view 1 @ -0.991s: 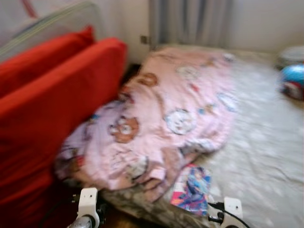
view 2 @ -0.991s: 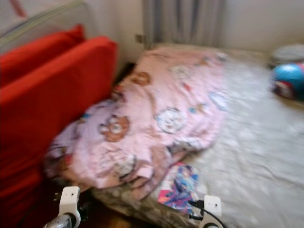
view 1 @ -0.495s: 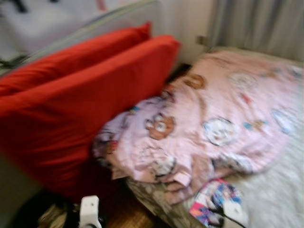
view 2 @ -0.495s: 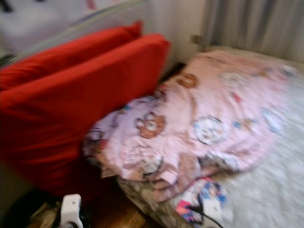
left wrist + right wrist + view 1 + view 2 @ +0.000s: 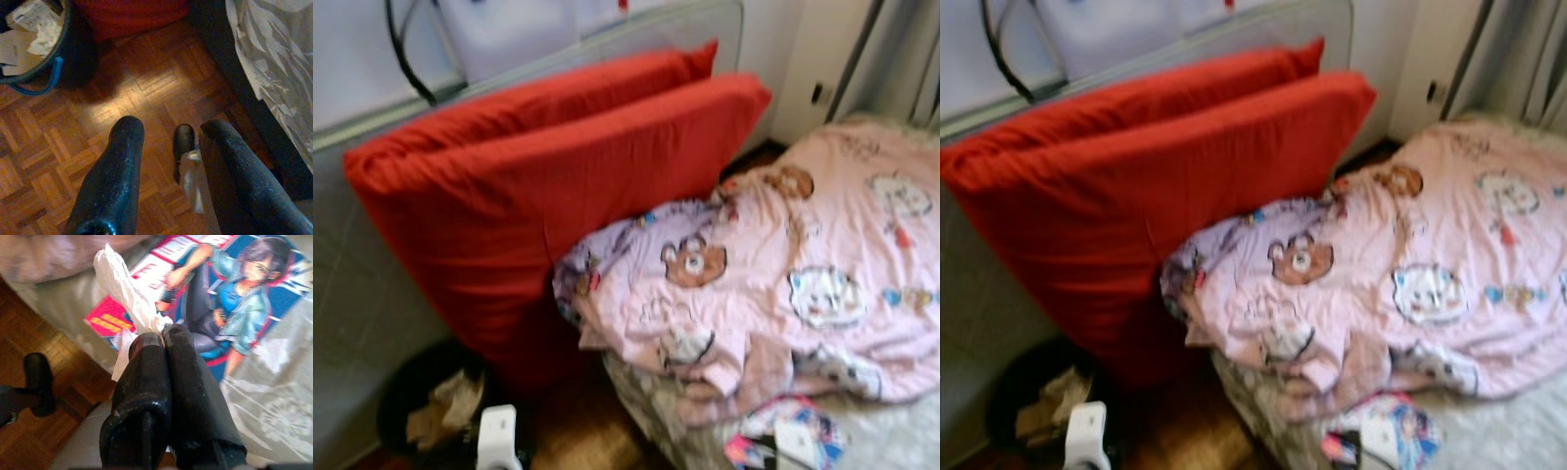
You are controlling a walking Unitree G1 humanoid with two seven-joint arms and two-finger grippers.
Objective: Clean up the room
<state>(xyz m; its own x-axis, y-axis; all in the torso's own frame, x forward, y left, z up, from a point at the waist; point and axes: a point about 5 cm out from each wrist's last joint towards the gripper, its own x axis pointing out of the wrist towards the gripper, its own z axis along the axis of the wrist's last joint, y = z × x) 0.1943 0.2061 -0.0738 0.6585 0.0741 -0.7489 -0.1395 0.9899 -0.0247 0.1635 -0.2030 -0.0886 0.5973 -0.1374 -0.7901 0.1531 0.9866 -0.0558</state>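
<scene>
My right gripper is shut on a crumpled white tissue, which sticks out past its fingertips. It hangs just above a colourful comic magazine lying at the edge of the bed. My left gripper is open and holds nothing, low over the parquet floor. A dark bin with a blue handle, filled with paper scraps, stands on the floor ahead of it. In the left eye view the bin sits low at the left, in front of the red cushions.
Two big red cushions lean against an upright grey mattress. A rumpled pink blanket with bear prints covers the bed on the right. A narrow strip of floor runs between cushions and bed. My black foot stands there.
The whole picture has swung left, so the camera turned. The bin has come into view and the blue ball on the bed has gone out of it.
</scene>
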